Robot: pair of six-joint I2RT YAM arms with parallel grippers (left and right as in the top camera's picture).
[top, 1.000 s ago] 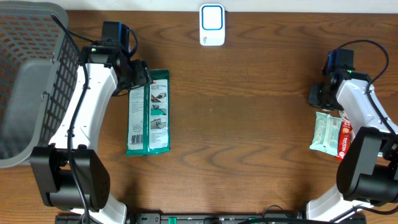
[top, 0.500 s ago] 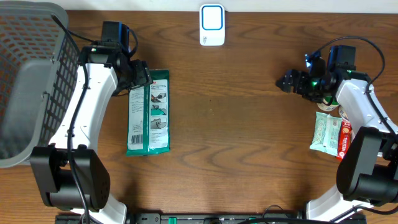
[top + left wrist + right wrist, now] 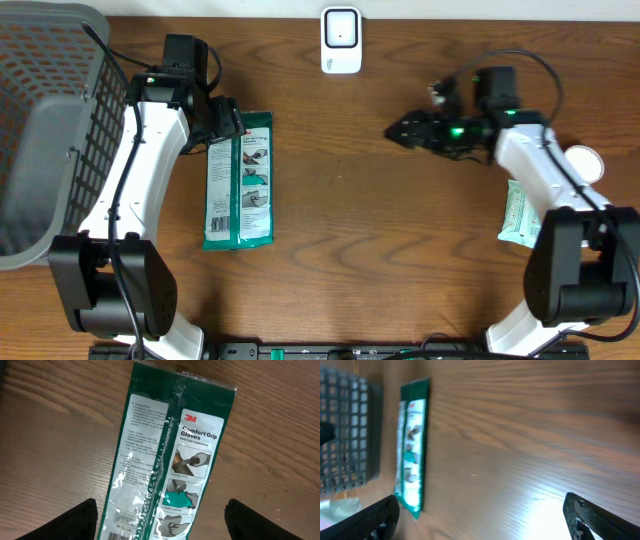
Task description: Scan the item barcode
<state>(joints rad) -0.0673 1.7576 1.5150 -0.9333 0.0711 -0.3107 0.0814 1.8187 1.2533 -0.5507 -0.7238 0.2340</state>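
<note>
Glove packet apparently under left tool

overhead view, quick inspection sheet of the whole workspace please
surface: brown wood-grain table, no spills seen
job's things: green plastic glove packet lying flat; white barcode scanner at far edge
clutter: pale green wipes pack, white round object by right arm
grippers: left gripper open above packet; right gripper open, empty
cables: black cable looped above right arm
surroundings: grey mesh basket at left

Green and white glove packet, brown wood-grain table, grey lattice basket, white scanner
</note>
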